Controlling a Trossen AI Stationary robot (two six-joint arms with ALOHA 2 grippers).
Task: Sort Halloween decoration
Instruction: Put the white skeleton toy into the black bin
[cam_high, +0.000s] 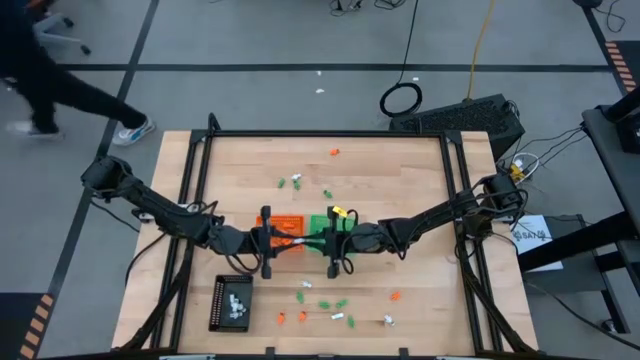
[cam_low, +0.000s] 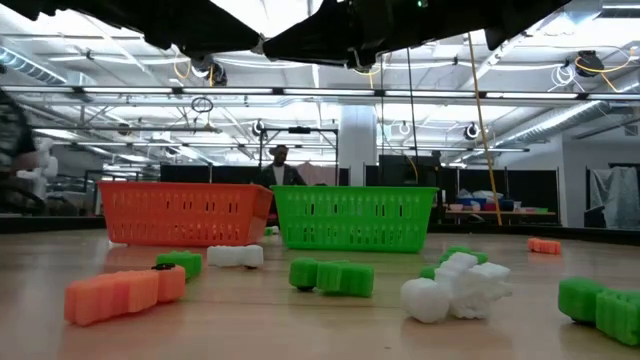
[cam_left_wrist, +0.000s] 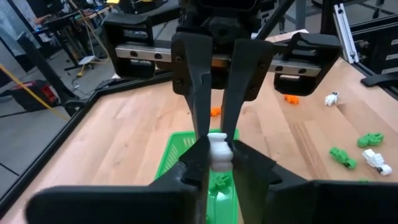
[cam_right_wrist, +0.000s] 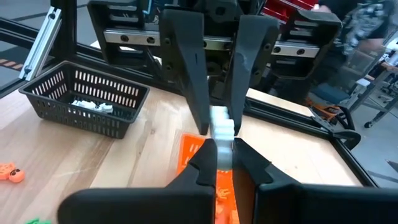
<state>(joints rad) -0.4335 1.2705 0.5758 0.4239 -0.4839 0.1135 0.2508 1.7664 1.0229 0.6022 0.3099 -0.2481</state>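
White trinket (cam_left_wrist: 218, 151) between both end effectors, left end effector (cam_left_wrist: 219, 163) closing and right end effector (cam_right_wrist: 219, 155) clamped on it

Robotics lab or workshop hall: wooden table (cam_high: 400, 190) in black metal frame, grey floor, ceiling light strips (cam_low: 560, 115), cables, people (cam_low: 280, 165) among background workstations.

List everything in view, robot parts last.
table: one, light wood.
orange tray: one, table centre, beside the green tray.
green tray: one, table centre.
black tray: one, left side, white pieces inside.
loose trinkets: many, orange, green and white, scattered on the table.
white trinket: one, above the trays.
people: two, dark clothes, on the floor beyond the table.
left gripper: closing on the white trinket.
right gripper: closed on it.
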